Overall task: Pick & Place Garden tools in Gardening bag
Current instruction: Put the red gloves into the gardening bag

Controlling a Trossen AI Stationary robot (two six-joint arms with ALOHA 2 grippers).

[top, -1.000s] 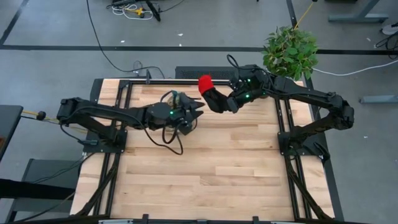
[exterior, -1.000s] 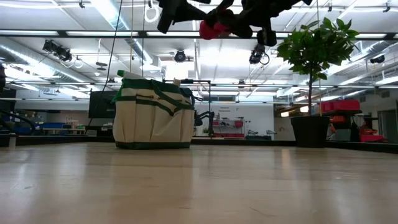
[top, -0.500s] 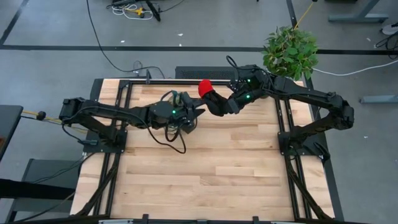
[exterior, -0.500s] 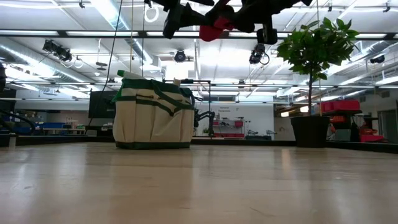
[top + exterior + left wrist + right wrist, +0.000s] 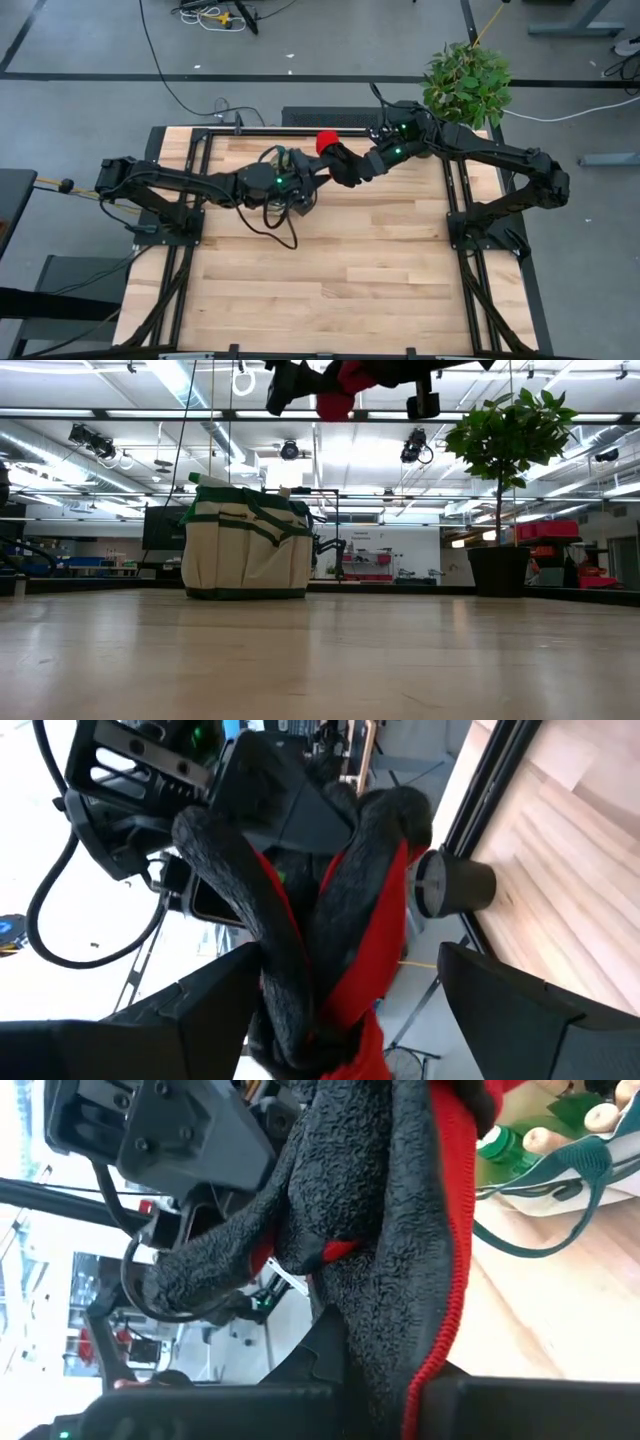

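The table (image 5: 330,270) is light wood, and most of its top lies bare. From above, the bag (image 5: 246,550) is almost wholly hidden under the left arm; from table height it stands whole left of centre, tan cloth with green trim and green straps. The plant (image 5: 466,82) stands off the table's far right corner, and its pot (image 5: 498,572) shows from table height and from the left wrist.

The glove (image 5: 335,158) hangs in the air above the table, just right of the bag and between the two grippers. It has a red cuff and a rough black palm and fingers. From table height its top is cut off by the picture's edge. The right gripper (image 5: 358,168) pinches the glove, its fingers pressed together on the cloth, though the cloth covers the fingertips. The left gripper (image 5: 318,176) is spread wide, one finger (image 5: 190,1020) on each side of the hanging glove; whether they touch it cannot be told.

In the bag's mouth a green spray bottle (image 5: 502,1142) and at least three wooden handles (image 5: 565,1125) show only in part, behind the glove.
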